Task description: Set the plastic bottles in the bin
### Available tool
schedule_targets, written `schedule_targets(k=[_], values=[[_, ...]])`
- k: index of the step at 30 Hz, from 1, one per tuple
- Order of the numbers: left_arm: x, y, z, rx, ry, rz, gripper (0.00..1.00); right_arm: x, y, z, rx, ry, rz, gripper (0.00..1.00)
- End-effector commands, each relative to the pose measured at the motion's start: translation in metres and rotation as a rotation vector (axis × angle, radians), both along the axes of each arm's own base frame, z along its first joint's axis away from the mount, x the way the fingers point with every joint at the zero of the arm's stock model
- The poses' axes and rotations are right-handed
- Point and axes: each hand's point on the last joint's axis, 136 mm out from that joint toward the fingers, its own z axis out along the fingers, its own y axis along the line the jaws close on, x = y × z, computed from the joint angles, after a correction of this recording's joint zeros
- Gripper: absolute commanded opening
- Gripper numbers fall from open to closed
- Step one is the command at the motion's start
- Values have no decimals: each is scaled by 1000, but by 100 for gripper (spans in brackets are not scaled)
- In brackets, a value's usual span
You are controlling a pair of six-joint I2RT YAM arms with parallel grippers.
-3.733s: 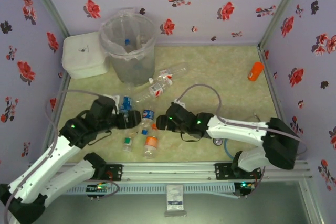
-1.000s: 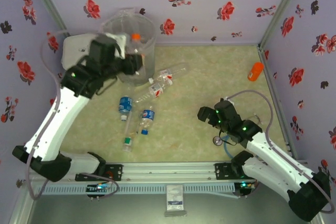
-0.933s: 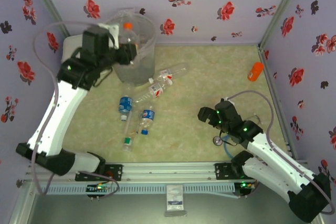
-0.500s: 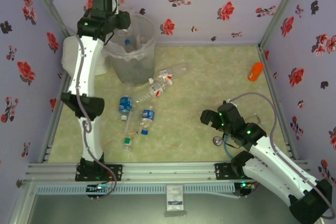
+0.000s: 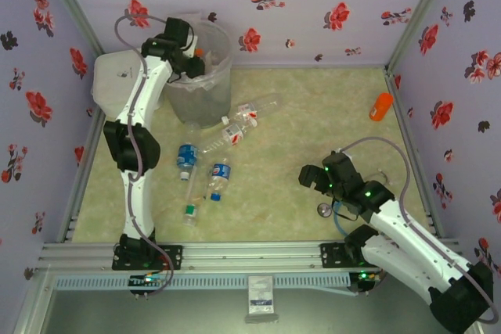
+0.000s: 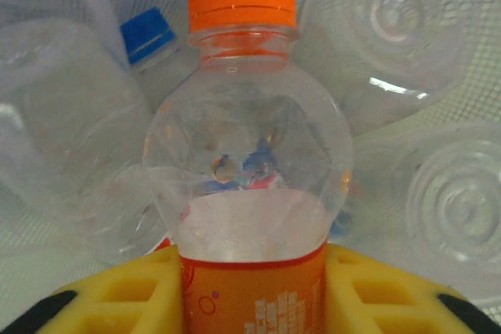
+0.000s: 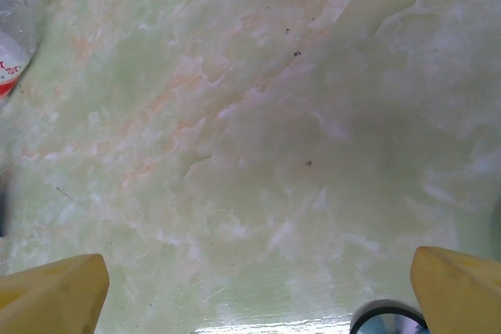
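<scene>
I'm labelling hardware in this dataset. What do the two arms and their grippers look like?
The left arm and right arm both have white links joined by black joint housings. A thin grey cable loops along each, and small green lights glow near the right wrist. The left fingers are yellow with moulded recesses. The right fingers are yellow too and look like plain wedges.
</scene>
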Motion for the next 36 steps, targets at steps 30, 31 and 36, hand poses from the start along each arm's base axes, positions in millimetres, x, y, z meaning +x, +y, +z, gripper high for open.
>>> schedule_targets(k=[30, 31, 36], values=[[-205, 15, 125, -34, -218, -16, 100, 15, 11, 20, 10, -57, 53, 99], [-219, 15, 114, -32, -197, -12, 100, 15, 11, 19, 13, -54, 54, 99], [-268, 11, 32, -38, -35, 17, 100, 12, 9, 11, 14, -37, 38, 99]])
